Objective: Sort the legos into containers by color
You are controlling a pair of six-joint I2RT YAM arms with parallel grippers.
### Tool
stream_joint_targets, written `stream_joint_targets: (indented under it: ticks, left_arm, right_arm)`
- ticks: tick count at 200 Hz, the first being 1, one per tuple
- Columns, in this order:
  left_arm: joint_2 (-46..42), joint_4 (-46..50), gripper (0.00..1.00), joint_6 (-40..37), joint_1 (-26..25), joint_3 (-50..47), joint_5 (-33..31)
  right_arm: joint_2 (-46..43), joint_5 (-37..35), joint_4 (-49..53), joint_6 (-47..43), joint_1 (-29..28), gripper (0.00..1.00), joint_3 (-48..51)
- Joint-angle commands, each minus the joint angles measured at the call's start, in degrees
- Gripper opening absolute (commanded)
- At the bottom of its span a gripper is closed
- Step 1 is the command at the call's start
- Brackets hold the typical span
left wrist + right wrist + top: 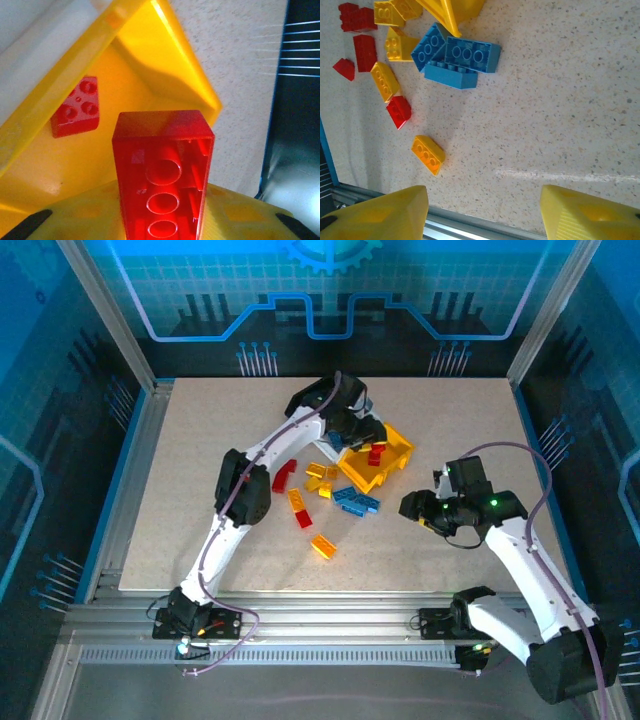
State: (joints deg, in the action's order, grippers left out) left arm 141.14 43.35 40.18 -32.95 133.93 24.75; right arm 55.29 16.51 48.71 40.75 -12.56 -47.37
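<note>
My left gripper (162, 216) is shut on a red lego (162, 172), held lengthwise over the open yellow bin (150, 65). Another red lego (76, 106) lies inside that bin, and a white wall (45, 40) adjoins it. From above, the left gripper (360, 430) sits at the yellow bin (400, 450), partly hiding the other bins. My right gripper (482, 215) is open over bare table. Loose on the table are blue legos (457, 57), an orange one (428, 155), red ones (399, 111) and yellow ones (385, 81). The right gripper (412, 506) hovers right of the blue legos (357, 501).
The speckled table (180, 490) is open along its left edge and to the right of the bin. An aluminium rail (470, 227) runs along the table's near edge. Metal frame posts and blue-lit walls (70, 390) enclose the table.
</note>
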Motion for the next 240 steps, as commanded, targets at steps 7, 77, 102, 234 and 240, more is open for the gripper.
stream_joint_targets:
  ticks: [7, 77, 102, 234, 240]
  left_arm:
    - [1.7, 3.5, 0.43, -0.3, -0.1, 1.5, 2.4]
    - [-3.4, 6.1, 0.65, -3.7, -0.1, -0.5, 1.1]
    - [-11.9, 6.1, 0.65, -5.9, 0.1, -7.5, -2.7]
    - [-74.0, 6.9, 0.73, -5.1, 24.5, -74.9, -13.8]
    - [-75.4, 7.2, 0.73, -5.2, 25.3, -75.7, -13.7]
  right_arm:
    - [1.4, -1.3, 2.2, 0.0, 0.5, 0.62, -2.7]
    - [7.1, -3.2, 1.8, -2.7, -3.9, 0.62, -8.8]
    - [12.3, -6.0, 1.9, -5.7, -10.1, 0.62, -13.4]
    - [67.6, -16.0, 12.8, -23.1, -36.4, 0.73, -58.6]
    - [69.0, -16.0, 13.0, -23.2, -36.6, 0.73, -59.9]
